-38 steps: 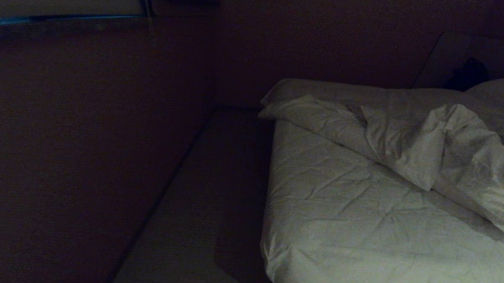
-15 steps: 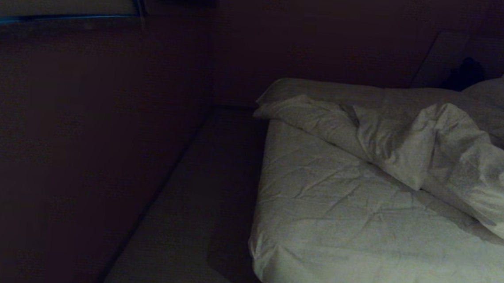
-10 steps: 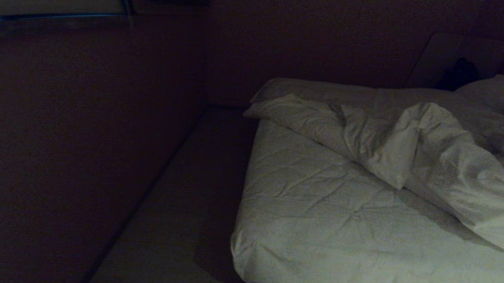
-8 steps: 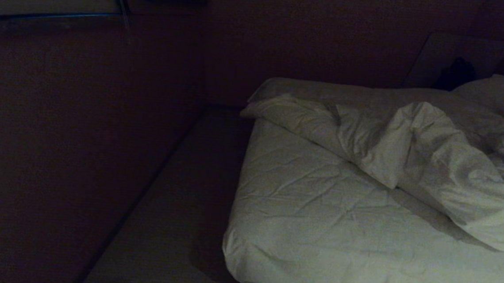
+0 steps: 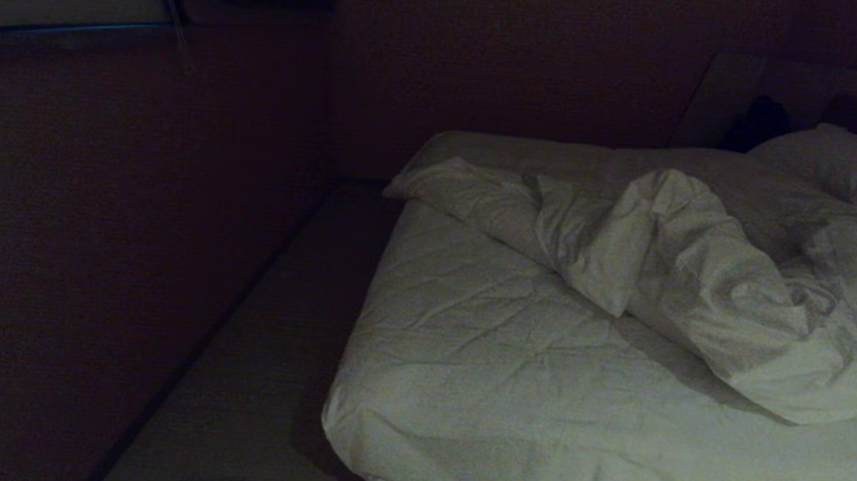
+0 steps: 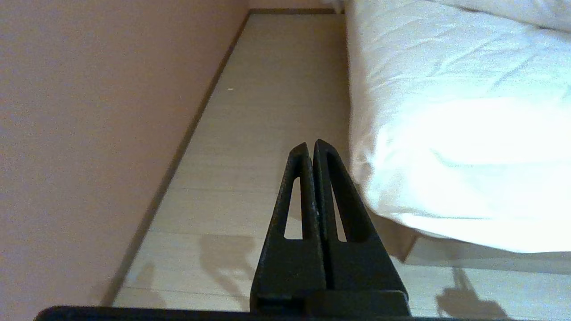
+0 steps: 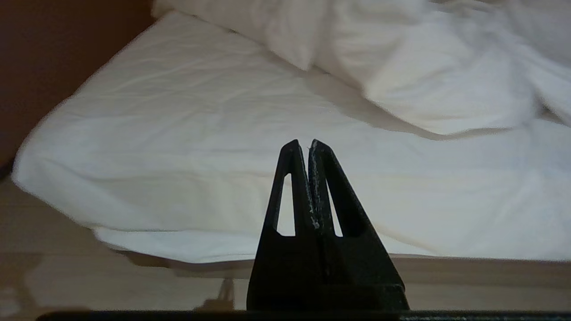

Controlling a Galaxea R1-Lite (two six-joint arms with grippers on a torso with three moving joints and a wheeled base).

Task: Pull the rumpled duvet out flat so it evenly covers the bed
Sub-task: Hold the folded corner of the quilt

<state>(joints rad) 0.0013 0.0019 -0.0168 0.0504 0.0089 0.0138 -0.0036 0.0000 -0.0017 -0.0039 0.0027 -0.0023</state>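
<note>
Head view shows me the wide low bed with its creased white sheet (image 5: 510,367), and the big, puffy, wrinkled white duvet (image 5: 696,289) is bunched in a heap up at about two o'clock, near the plump white pillow (image 5: 841,164). The near part of the bed, at five o'clock, has only the thin sheet on it. So I think the job has not started.

I cannot see either arm from the head. In the left wrist view, my black left gripper (image 6: 311,145) has its two fingers pressed together, holding nothing. It hangs over the pale wood floor (image 6: 267,111), just beside the bed corner (image 6: 379,196). In the right wrist view, my black right gripper (image 7: 302,145) is pressed together too, also empty, and it points at the sheet with the duvet well apart from it at one o'clock.

Here is what worries me. Sheet and duvet are both white and crinkly, so I could pinch the sheet by mistake and pull it off the bed. The room looks very dark from the head, so I might miss the duvet edge. If only one claw pulls, the duvet may come out crooked. And fingers left pressed together would just poke the duvet.
</note>
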